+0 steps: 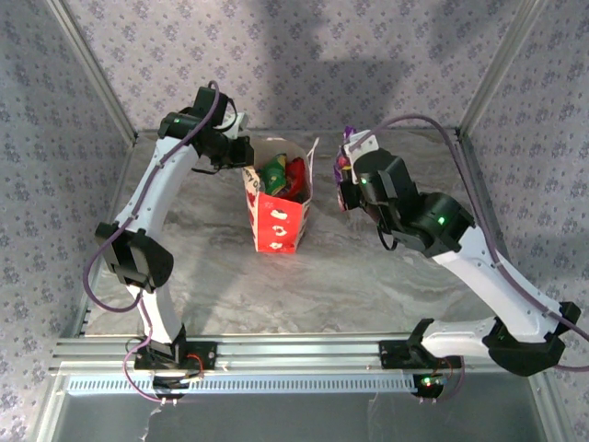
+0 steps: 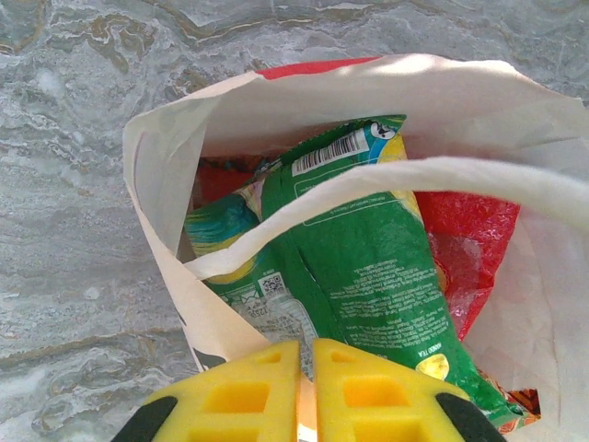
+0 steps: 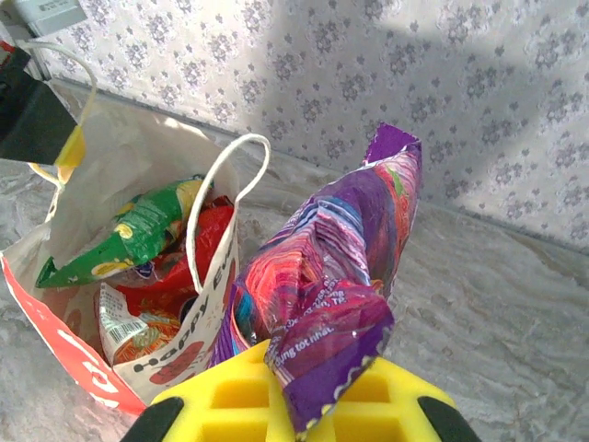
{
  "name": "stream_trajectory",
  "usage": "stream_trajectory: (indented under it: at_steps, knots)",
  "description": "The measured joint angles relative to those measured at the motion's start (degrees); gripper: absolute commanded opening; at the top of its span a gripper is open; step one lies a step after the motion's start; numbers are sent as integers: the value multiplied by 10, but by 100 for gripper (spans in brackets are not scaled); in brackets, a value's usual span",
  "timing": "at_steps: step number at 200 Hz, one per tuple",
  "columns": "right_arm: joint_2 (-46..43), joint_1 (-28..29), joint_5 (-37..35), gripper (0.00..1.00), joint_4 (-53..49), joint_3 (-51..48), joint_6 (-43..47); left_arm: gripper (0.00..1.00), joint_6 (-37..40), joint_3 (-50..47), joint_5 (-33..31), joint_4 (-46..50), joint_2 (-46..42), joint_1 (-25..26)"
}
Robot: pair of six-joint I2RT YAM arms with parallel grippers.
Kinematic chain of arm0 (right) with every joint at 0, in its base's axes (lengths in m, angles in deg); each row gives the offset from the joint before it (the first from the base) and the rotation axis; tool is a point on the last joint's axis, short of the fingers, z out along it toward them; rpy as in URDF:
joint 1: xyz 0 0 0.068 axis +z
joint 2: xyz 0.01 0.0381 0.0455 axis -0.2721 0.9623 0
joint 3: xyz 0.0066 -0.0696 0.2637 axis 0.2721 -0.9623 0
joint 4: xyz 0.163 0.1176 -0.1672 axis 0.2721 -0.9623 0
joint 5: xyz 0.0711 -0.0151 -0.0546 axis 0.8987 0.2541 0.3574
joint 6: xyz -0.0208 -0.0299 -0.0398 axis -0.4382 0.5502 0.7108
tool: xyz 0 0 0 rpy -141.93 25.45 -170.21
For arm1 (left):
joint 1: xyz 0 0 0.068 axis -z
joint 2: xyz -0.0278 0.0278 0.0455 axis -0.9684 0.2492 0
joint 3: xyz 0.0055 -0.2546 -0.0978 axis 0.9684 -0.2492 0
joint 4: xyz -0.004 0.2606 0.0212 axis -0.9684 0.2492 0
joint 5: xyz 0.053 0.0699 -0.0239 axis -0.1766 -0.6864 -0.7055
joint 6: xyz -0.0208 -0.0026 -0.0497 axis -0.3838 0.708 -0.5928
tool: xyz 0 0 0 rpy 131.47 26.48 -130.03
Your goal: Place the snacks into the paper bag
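The paper bag [image 1: 276, 221] stands upright mid-table, mouth open. My left gripper [image 1: 241, 158] is at its back left corner, shut on the bag's rim [image 2: 156, 212]; its yellow fingers [image 2: 244, 396] pinch the paper edge. Inside lie a green packet [image 2: 377, 258], a red packet [image 2: 469, 249] and a teal packet [image 2: 216, 228], with a white cord handle [image 2: 414, 180] across them. My right gripper [image 1: 345, 189] hovers just right of the bag, shut on the purple-pink packet [image 3: 340, 267], which sticks up beside the bag's wall [image 3: 198, 318].
Grey marbled table top [image 1: 368, 276] surrounds the bag. Patterned walls and slanted aluminium posts [image 1: 101, 83] close in the back and sides. A metal rail [image 1: 304, 354] with both arm bases runs along the near edge.
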Motion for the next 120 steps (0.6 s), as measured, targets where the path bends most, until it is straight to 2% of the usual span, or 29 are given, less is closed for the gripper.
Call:
stream_trajectory:
  at_steps: [120]
  knots:
    - [92,50,-37,0,83,118,171,13,0,8,2,3,0,-7]
